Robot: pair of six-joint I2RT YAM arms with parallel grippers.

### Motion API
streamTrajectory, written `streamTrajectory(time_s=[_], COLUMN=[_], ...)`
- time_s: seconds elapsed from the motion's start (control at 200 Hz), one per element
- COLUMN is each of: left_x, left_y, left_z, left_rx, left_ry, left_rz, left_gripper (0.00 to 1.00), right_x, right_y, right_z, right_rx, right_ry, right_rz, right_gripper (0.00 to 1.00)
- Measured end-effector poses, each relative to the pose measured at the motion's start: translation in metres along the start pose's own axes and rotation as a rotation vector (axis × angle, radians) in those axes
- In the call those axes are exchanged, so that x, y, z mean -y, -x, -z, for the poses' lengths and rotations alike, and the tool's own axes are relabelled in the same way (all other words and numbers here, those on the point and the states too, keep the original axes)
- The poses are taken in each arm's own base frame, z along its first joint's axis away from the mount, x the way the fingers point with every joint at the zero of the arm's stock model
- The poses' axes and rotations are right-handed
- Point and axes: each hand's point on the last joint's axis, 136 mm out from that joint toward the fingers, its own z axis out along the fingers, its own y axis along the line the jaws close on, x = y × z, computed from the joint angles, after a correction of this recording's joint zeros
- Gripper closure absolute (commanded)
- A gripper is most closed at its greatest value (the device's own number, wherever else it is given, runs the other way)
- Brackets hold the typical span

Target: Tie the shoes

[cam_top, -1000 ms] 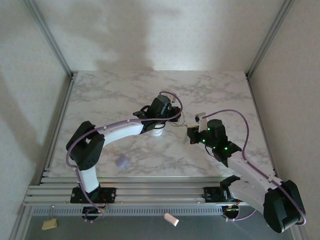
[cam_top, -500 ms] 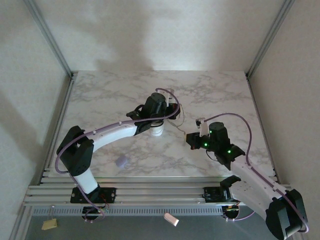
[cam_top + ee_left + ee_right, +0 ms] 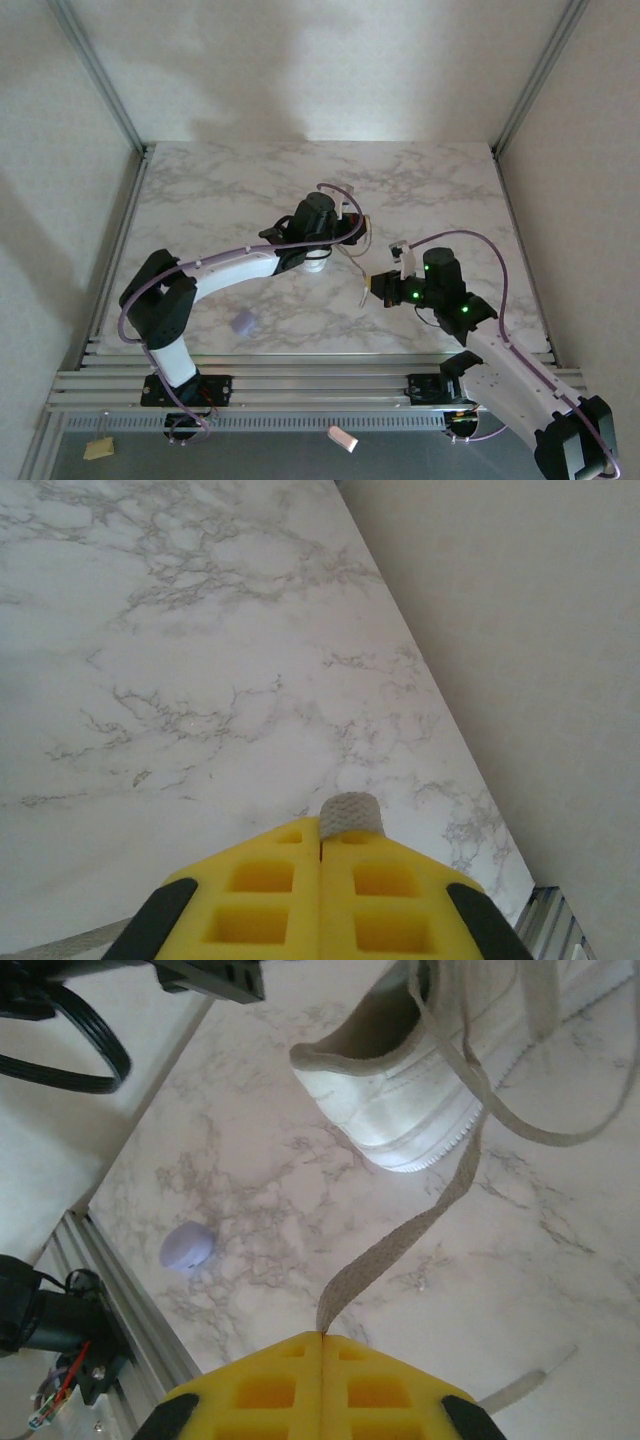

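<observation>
Looking down on a marble worktop [image 3: 220,190] with two white arms bolted at its near edge. Finding the left arm [image 3: 240,268] bent from the near left up to the middle, and the right arm [image 3: 500,350] reaching from the near right toward the same spot, green lights showing on the wrist. Spotting the shoe [image 3: 385,1090] around the middle of the worktop: white, low-cut, greyish inside, heel end turned toward the right wrist camera. From above, mostly hidden under the left wrist, with just a white patch peeking out on the near side. Tracing a flat lace [image 3: 400,1240] from the shoe past the heel, slanting straight into the right end effector [image 3: 322,1338], whose yellow fingers press together on it, to the right of the shoe and a little nearer. Seeing the left end effector [image 3: 320,830] clamped just as tight, with a woven lace end [image 3: 350,815] poking out between the fingertips, above bare marble toward the right edge. Noting another loop of lace hanging beside the shoe. Marking a small lavender blob [image 3: 242,322] well apart from the shoe, toward the near left.
</observation>
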Motion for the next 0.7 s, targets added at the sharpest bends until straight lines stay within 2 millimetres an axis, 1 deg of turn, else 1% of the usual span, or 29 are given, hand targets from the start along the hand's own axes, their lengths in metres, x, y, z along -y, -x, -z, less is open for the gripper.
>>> streamTrajectory(time_s=[0.085, 0.205, 0.31, 0.41, 0.47, 0.576, 0.701], left_x=[0.000, 0.002, 0.009, 0.017, 0.018, 0.015, 0.017], left_y=[0.001, 0.003, 0.006, 0.002, -0.004, -0.014, -0.017], left_z=[0.004, 0.026, 0.048, 0.061, 0.063, 0.062, 0.062], left_rx=[0.008, 0.030, 0.061, 0.075, 0.070, 0.055, 0.056], left_ry=[0.001, -0.002, -0.019, -0.043, -0.045, -0.031, -0.022], left_rz=[-0.002, -0.016, -0.038, -0.063, -0.074, -0.094, -0.110], left_gripper=[1.00, 1.00, 1.00, 1.00, 1.00, 1.00, 1.00], right_x=[0.010, 0.019, 0.019, 0.013, 0.009, 0.000, -0.009], right_y=[0.000, 0.002, 0.006, 0.016, 0.023, 0.032, 0.030], right_z=[0.003, 0.007, 0.008, 0.011, 0.013, 0.015, 0.015], right_rx=[0.014, 0.033, 0.043, 0.064, 0.076, 0.086, 0.066], right_ry=[-0.063, -0.123, -0.131, -0.125, -0.119, -0.094, -0.047], right_rz=[-0.011, -0.030, -0.041, -0.034, -0.028, -0.014, -0.006], right_gripper=[1.00, 1.00, 1.00, 1.00, 1.00, 1.00, 1.00])
